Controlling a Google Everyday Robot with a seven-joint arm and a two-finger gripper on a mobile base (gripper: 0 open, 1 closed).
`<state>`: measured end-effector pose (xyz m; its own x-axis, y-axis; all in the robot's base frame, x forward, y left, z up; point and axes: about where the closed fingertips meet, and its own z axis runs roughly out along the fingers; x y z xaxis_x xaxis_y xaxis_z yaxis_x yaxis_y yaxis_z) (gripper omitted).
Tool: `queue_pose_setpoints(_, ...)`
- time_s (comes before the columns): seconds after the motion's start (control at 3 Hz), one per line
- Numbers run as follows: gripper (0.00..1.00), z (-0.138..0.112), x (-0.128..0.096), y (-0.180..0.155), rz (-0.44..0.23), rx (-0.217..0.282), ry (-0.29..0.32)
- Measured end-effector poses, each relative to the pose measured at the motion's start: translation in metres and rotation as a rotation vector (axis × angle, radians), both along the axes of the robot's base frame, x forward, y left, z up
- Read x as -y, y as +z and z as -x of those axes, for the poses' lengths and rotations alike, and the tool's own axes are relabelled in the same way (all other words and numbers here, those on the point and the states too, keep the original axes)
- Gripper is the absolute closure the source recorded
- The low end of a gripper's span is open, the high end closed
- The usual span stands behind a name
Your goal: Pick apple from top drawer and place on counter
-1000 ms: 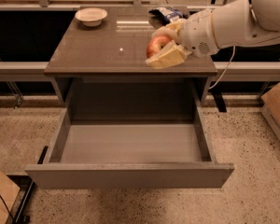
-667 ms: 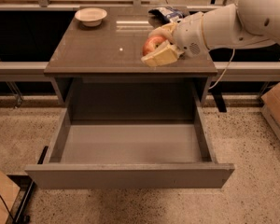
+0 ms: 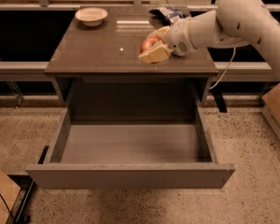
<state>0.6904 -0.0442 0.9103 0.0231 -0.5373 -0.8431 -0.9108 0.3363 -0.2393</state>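
The red apple sits between the cream fingers of my gripper, low over the right middle of the counter. The gripper is shut on the apple; the white arm reaches in from the upper right. I cannot tell whether the apple touches the counter. The top drawer is pulled fully out below the counter and nothing lies in it; its plain front panel faces me.
A white bowl stands at the counter's back left. A blue and white bag lies at the back, right behind the gripper. Cardboard boxes stand on the floor at right and at the lower left.
The gripper with the apple has shifted a little to the left and slightly lower over the counter. The drawer has not moved.
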Motion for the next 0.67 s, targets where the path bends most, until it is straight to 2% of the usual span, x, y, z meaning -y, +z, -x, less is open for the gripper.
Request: queue_pose_setpoints(0.67, 1.00, -0.061, -0.002, -0.044, -0.015, -0.098, 0.004)
